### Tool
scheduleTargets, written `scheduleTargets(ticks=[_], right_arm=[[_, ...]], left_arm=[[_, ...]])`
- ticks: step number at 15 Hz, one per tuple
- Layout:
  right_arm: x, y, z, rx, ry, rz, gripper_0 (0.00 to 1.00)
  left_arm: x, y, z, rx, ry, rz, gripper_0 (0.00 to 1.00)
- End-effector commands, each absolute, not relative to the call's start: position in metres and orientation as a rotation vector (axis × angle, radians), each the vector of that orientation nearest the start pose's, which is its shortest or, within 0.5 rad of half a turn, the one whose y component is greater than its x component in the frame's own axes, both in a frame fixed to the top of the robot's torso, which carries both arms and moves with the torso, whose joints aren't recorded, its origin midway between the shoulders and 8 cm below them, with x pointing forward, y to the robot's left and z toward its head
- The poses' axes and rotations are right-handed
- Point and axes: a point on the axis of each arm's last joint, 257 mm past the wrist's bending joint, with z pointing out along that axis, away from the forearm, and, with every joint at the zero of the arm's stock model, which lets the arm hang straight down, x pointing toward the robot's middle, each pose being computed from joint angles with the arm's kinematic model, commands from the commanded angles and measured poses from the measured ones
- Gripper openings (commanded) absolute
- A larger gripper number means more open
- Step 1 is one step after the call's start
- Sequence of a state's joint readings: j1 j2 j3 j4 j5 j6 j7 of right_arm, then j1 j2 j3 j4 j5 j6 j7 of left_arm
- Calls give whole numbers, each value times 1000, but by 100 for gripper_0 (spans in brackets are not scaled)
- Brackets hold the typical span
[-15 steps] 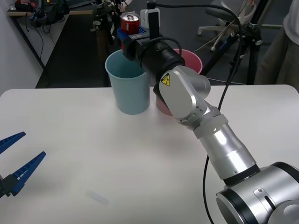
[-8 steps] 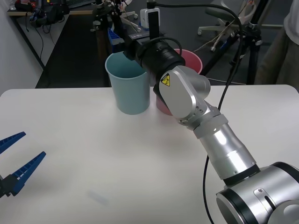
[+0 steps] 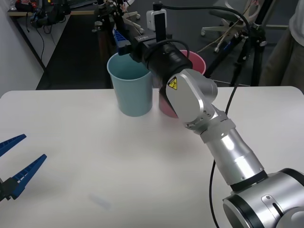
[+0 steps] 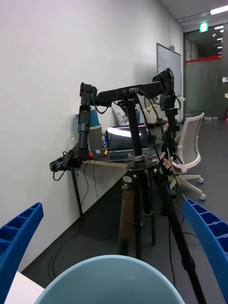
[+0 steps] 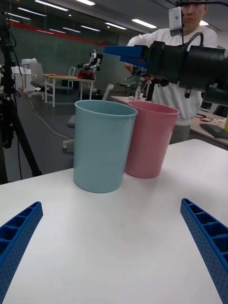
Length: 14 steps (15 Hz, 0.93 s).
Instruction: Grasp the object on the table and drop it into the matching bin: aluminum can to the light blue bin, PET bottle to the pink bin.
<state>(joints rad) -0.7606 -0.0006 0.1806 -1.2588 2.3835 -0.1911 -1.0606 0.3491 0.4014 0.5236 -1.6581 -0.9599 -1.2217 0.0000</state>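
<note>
a black metal camera tripod stands on the dark floor beyond the far edge of the table, with a white swivel office chair near it. a wooden desk cluttered with small gear sits against the white wall.

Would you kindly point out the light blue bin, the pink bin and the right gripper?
light blue bin (image 3: 134,97): front view, outer wall.
pink bin (image 5: 148,142): left wrist view, outer wall.
right gripper (image 4: 114,247): right wrist view, gap midway between its open fingertips.
</note>
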Motion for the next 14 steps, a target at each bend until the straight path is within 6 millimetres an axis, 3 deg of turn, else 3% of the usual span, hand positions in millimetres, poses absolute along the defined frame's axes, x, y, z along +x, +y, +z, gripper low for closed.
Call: scheduleTargets(ticks=[1, 6, 10, 14], right_arm=[[625, 41, 4, -404, 1316, 457, 100], [574, -3, -10, -468, 1302, 469, 100], [522, -57, -35, -526, 1295, 470, 100], [479, -124, -61, -609, 1314, 442, 100]], left_arm=[[342, 330, -169, 465, 1441, -567, 100], [342, 330, -169, 465, 1441, -567, 100], [342, 330, -169, 465, 1441, -567, 100], [342, 330, -169, 465, 1441, -567, 100]])
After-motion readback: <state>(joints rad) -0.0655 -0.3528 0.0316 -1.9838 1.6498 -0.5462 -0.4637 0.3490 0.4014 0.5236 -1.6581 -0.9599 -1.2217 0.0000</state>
